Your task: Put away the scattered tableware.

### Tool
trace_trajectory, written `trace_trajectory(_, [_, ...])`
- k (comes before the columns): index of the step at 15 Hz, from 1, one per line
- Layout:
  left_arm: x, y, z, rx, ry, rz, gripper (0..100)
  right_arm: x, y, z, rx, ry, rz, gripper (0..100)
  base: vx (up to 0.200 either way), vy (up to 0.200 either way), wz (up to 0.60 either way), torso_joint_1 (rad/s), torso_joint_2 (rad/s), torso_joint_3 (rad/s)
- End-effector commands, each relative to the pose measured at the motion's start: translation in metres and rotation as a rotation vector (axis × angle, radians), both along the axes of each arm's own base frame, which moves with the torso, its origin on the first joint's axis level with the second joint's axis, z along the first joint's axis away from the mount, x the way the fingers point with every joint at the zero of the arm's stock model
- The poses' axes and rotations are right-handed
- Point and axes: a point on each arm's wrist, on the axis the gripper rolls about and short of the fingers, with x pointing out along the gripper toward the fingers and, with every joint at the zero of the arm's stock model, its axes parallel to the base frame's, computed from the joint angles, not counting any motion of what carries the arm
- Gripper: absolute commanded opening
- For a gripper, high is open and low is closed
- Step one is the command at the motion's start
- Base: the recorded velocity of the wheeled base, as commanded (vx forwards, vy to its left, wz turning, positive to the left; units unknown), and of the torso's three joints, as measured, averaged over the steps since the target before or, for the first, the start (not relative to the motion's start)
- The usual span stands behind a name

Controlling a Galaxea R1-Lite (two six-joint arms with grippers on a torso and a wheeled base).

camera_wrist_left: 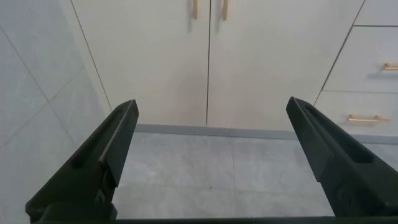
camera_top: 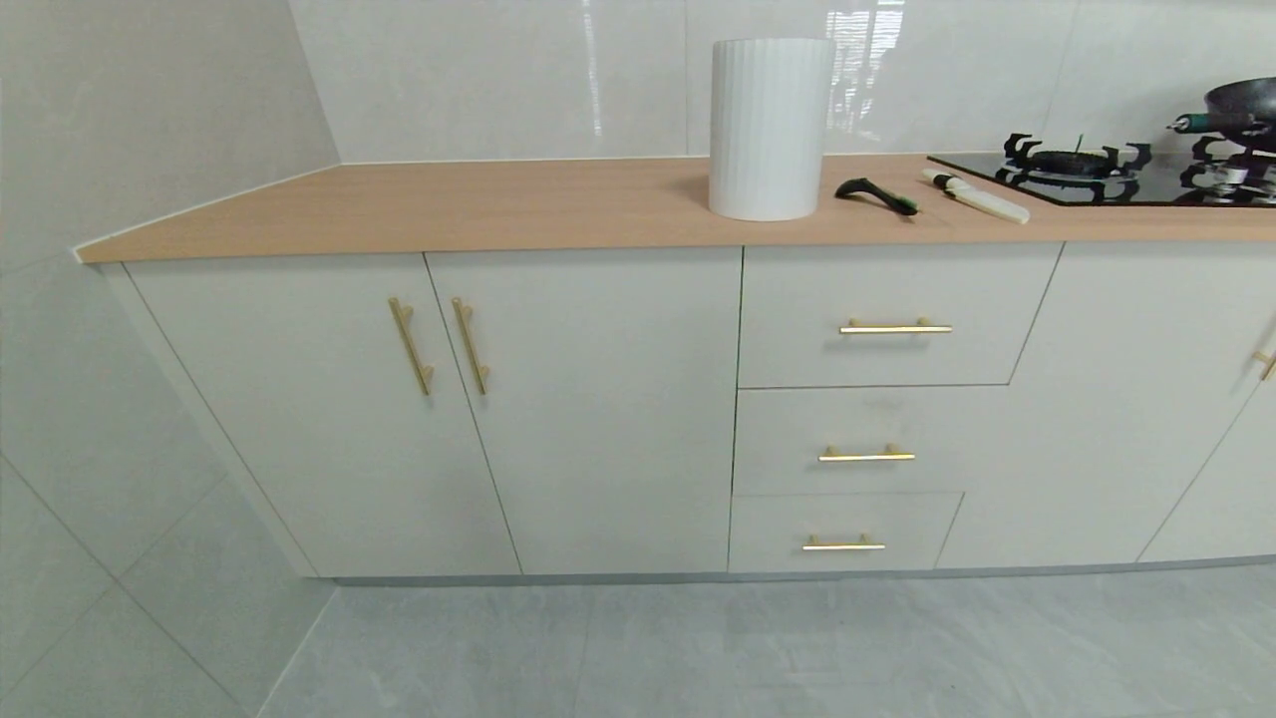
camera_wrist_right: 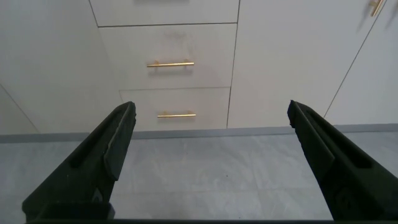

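Note:
On the wooden countertop [camera_top: 478,204] stands a tall white ribbed container [camera_top: 769,128]. To its right lie a black peeler with a green tip [camera_top: 877,194] and a knife in a cream sheath [camera_top: 975,195]. My left gripper [camera_wrist_left: 210,115] is open and empty, held low over the grey floor, facing the double cabinet doors [camera_wrist_left: 208,56]. My right gripper [camera_wrist_right: 211,118] is open and empty too, low in front of the lower drawers [camera_wrist_right: 169,62].
A gas hob [camera_top: 1116,170] with a dark pan [camera_top: 1241,105] sits at the counter's right end. Below are double doors with gold handles [camera_top: 439,344] and three drawers [camera_top: 887,319]. A tiled wall closes the left side. Grey tile floor [camera_top: 698,648] lies open before the cabinets.

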Motion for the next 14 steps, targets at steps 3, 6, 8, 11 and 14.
trace_trajectory(3, [0.0001,0.0,0.0001,0.0,0.001,0.001,100,0.0002,0.0,0.0,0.0,0.003,0.0,100,0.2,0.0,0.0,-0.002,0.0,0.002])
trace_trajectory(6, [0.0001,0.0,0.0001,0.0,0.001,0.001,100,0.0002,0.0,0.0,0.0,0.003,0.0,100,0.2,0.0,0.0,0.002,0.0,0.004])
trace_trajectory(8, [0.0001,0.0,0.0001,0.0,0.001,0.001,100,0.0002,0.0,0.0,0.0,0.003,0.0,100,0.2,0.0,0.0,0.0,0.0,0.002])
trace_trajectory(11, [0.0001,0.0,0.0001,-0.001,0.0,0.001,100,0.0002,0.0,0.0,0.0,0.003,0.0,100,0.067,0.0,0.0,-0.001,0.0,0.001])
trace_trajectory(14, [0.0001,0.0,0.0001,-0.001,0.0,0.001,100,0.0002,0.0,0.0,-0.002,0.003,0.0,100,0.0,0.0,0.0,0.0,0.0,0.0])
